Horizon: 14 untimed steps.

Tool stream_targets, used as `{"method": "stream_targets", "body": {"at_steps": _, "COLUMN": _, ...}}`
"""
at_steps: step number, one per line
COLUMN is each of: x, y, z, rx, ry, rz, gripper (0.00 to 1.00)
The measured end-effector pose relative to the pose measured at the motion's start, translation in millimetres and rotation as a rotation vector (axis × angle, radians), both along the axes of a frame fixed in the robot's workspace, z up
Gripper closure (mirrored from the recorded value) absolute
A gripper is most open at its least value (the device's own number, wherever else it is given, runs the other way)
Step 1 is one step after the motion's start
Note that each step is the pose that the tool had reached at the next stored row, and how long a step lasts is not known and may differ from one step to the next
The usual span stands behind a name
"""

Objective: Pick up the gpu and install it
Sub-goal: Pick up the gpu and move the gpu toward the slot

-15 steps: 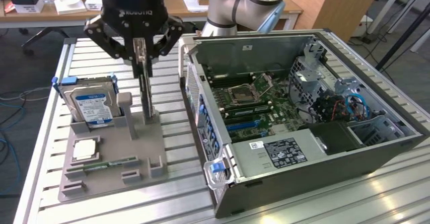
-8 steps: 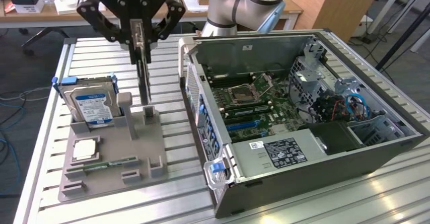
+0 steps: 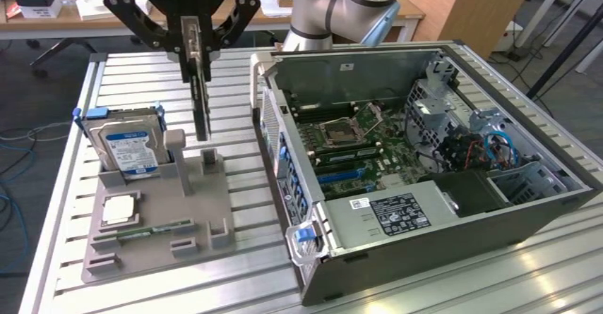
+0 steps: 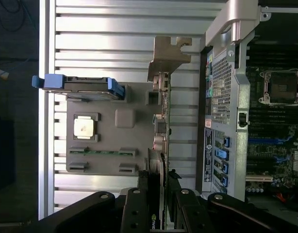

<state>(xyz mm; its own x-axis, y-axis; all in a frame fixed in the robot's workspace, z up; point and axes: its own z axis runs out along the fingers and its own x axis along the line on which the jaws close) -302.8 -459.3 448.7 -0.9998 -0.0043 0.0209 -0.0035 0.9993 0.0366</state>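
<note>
Currently listed: one gpu (image 3: 200,102), hanging upright and edge-down well above the tray (image 3: 203,201), your gripper (image 3: 193,46) with jaws clamped on its upper edge, presumably so the card lifts squarely clear of its slot; case (image 3: 424,257) just beside the tray.

Exterior view looks down obliquely across the tabletop (image 3: 141,67); wrist view peers straight down past the gripper (image 4: 158,180); both share grey fixture (image 3: 203,201) and computer case (image 3: 471,222).
</note>
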Motion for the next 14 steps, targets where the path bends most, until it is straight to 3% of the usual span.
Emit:
{"method": "stream_targets", "body": {"at_steps": 5, "x": 7.7, "y": 0.0, "z": 0.0, "rx": 0.0000, "ry": 0.0001, "rz": 0.000, "gripper": 0.74}}
{"method": "stream_targets", "body": {"at_steps": 14, "x": 45.3, "y": 0.0, "z": 0.1, "rx": -0.0001, "ry": 0.0001, "rz": 0.000, "gripper": 0.74}}
